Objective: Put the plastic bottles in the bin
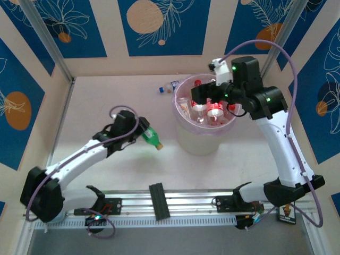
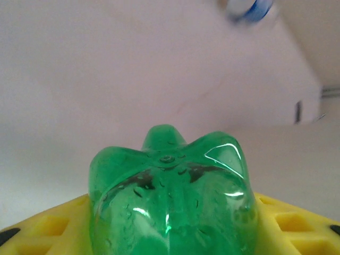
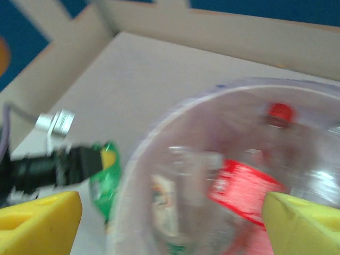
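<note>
A green bottle (image 1: 150, 137) with a yellow cap (image 1: 159, 145) sticks out of my left gripper (image 1: 138, 133), left of the bin (image 1: 197, 139). In the left wrist view its lobed green base (image 2: 170, 196) sits tight between the yellow fingers (image 2: 40, 228), so the gripper is shut on it. My right gripper (image 1: 208, 100) hangs open over the bin's far side, with nothing between its fingers (image 3: 37, 220). Inside the bin lie several clear bottles, one with a red label (image 3: 244, 188) and one with a red cap (image 3: 280, 112). A clear, blue-labelled bottle (image 1: 168, 87) lies on the table behind the bin.
Walls with blue panels close in the table (image 1: 106, 106) at the back and sides. A metal rail with a black block (image 1: 158, 201) runs along the near edge between the arm bases. The left gripper and green bottle (image 3: 103, 180) sit left of the bin rim (image 3: 159, 127).
</note>
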